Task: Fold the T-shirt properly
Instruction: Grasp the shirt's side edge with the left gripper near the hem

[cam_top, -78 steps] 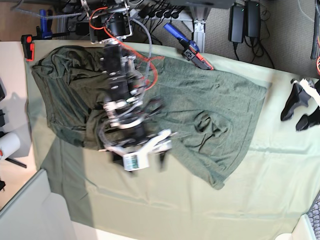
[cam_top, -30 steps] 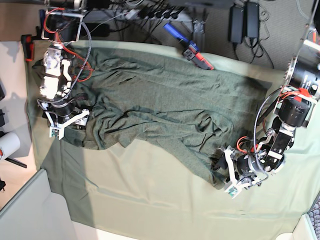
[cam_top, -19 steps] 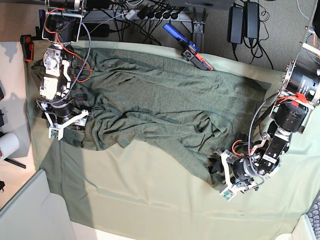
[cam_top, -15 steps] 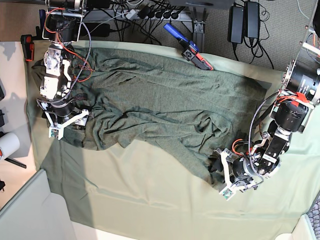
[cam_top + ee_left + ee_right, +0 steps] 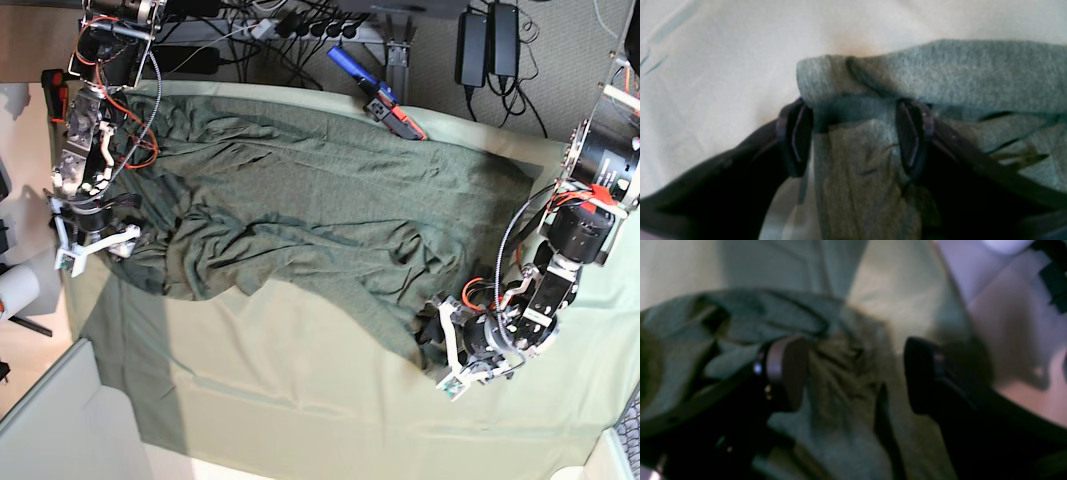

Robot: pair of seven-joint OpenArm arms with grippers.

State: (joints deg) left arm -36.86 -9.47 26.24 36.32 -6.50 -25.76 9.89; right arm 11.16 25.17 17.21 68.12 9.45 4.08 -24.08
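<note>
The dark olive T-shirt (image 5: 320,210) lies rumpled and spread across the light-green table cloth (image 5: 300,400). My left gripper (image 5: 447,352) is at the shirt's lower right corner. In the left wrist view that gripper (image 5: 853,140) is open, and its two fingers straddle a rolled hem of the T-shirt (image 5: 940,73). My right gripper (image 5: 95,250) is at the shirt's bunched left end. In the right wrist view the right gripper (image 5: 855,373) is open, with crumpled T-shirt (image 5: 840,380) fabric between its fingers.
A blue and red clamp (image 5: 385,105) grips the table's far edge near the shirt. Black power bricks (image 5: 490,45) and cables lie on the floor behind. A white roll (image 5: 15,290) sits off the left edge. A pale panel (image 5: 50,420) fills the lower left corner.
The right arm has moved left, taking its open gripper from over the shirt to its left edge. The left gripper has moved well left and down onto the shirt's corner.
</note>
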